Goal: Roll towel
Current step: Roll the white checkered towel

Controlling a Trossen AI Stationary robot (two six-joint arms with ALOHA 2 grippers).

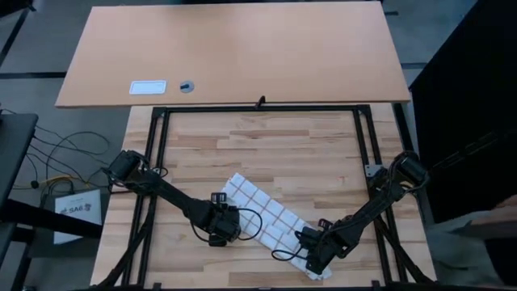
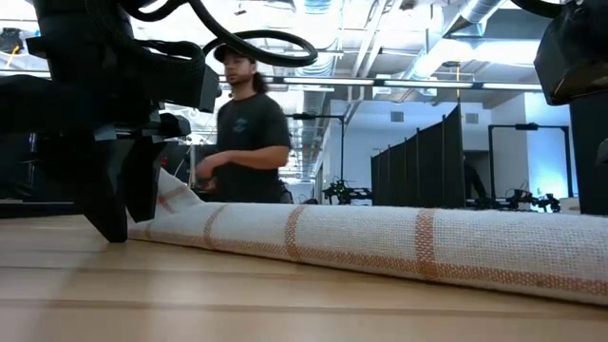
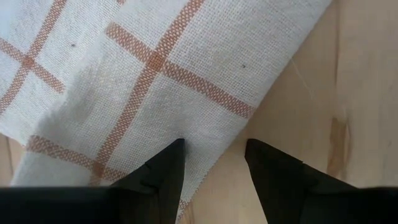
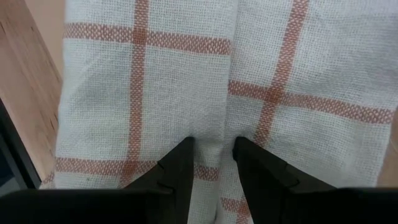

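Left gripper: sitting at the towel's left edge, fingers apart, straddling the hem
Towel: lying diagonally on the wooden table, folded narrow
Right gripper: pinching a ridge of cloth at the right end

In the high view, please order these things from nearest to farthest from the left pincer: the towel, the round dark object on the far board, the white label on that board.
From the left pincer:
1. The towel, directly at its tips, near the table's middle front.
2. The round dark object, on the far board.
3. The white label, just left of that object, slightly farther.
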